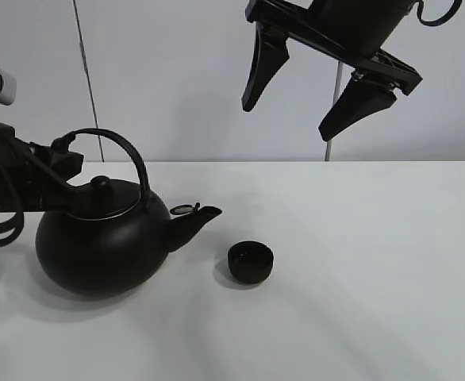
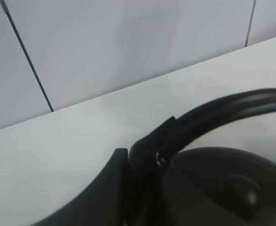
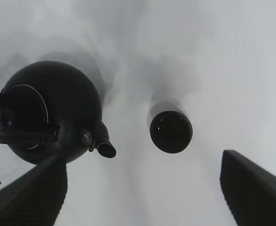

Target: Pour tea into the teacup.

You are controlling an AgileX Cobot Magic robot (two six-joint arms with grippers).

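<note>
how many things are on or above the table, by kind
teapot: 1
teacup: 1
total: 2, both black

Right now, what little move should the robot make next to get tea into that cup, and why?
Probably move the teapot slightly toward the cup: the left fingers seem closed on its handle, and it hangs above the table, spout short of the teacup.
</note>
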